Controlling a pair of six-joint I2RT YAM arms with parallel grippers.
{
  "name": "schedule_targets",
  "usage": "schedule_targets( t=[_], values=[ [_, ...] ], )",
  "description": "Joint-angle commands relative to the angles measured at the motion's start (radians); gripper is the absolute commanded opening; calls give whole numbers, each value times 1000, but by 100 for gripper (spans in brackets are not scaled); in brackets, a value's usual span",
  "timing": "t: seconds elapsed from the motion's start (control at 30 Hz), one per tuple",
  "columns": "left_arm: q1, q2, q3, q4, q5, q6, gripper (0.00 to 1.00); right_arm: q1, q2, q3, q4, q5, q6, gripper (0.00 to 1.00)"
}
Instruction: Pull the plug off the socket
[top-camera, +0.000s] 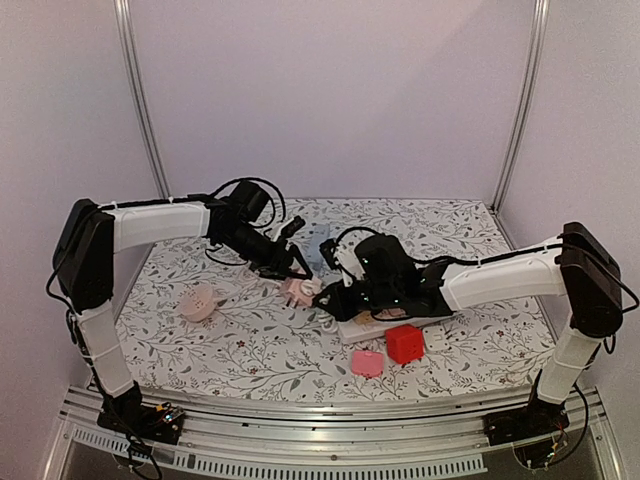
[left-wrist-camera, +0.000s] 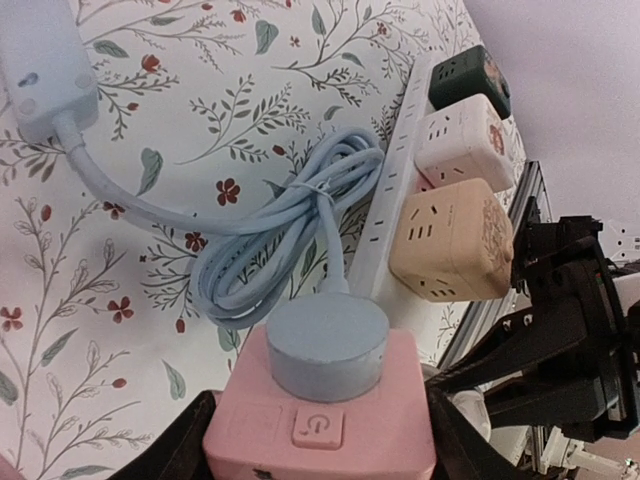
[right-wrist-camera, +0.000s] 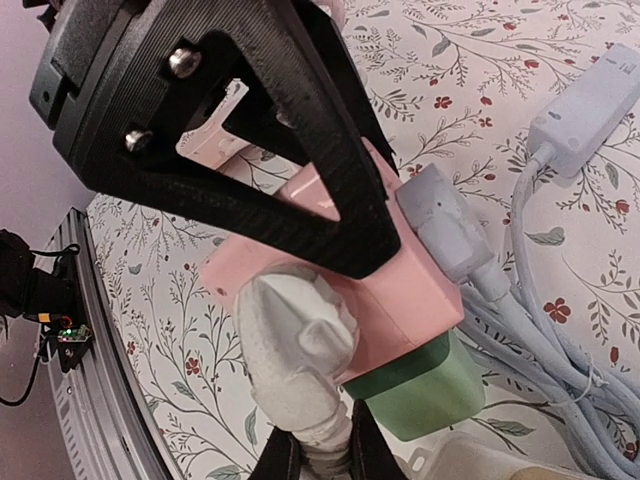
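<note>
Socket (left-wrist-camera: 392, 415) in left hand (left-wrist-camera: 318, 452), plug (right-wrist-camera: 295, 345) in right hand (right-wrist-camera: 322, 456)

Top camera looks down from high behind, taking in the whole worktop (top-camera: 250, 340). Both wrist cameras press in close from opposite sides of the pink socket (left-wrist-camera: 320, 420), which all three views share.

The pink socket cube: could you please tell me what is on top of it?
A round pale-blue plug sits on the pink socket cube; its pins and the holes beneath are covered.
</note>
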Motion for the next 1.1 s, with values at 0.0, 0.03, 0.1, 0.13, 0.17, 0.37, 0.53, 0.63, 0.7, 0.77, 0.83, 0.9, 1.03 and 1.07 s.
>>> schedule_targets(
  t=[0.0,0.03,0.1,0.13,0.17,0.37,0.53,0.63,0.7,0.77,0.83,0.9,1.03,1.07],
  values=[
    [70,-75,-21,29,134,7,30,-30,36,17,15,72,46,0],
    [75,-78,-24,35,145,3,30,-32,41,13,20,71,49,0],
    [82,-81,-27,40,153,0,30,-37,47,7,27,69,54,0],
    [84,-81,-28,40,153,0,30,-39,49,4,30,67,56,0],
    [85,-81,-29,43,154,-2,30,-39,52,4,31,65,56,0],
    [85,-74,-32,43,138,-2,29,-40,52,9,33,56,57,0],
    [81,-69,-19,-6,-6,20,29,-41,38,19,33,40,56,0],
    [81,-51,2,-68,-124,36,29,-40,13,26,31,31,59,0],
    [79,-41,13,-102,-193,43,29,-40,-7,27,30,27,59,0],
    [75,-33,23,-127,-247,50,29,-41,-28,27,28,24,59,0],
    [75,-31,24,-133,-255,52,29,-40,-51,27,23,26,55,0],
    [75,-32,27,-130,-246,50,29,-41,-64,25,16,33,51,0],
    [75,-31,28,-125,-234,49,28,-40,-67,22,7,47,43,0],
    [75,-32,28,-123,-228,49,28,-40,-65,20,5,50,43,0]
  ],
)
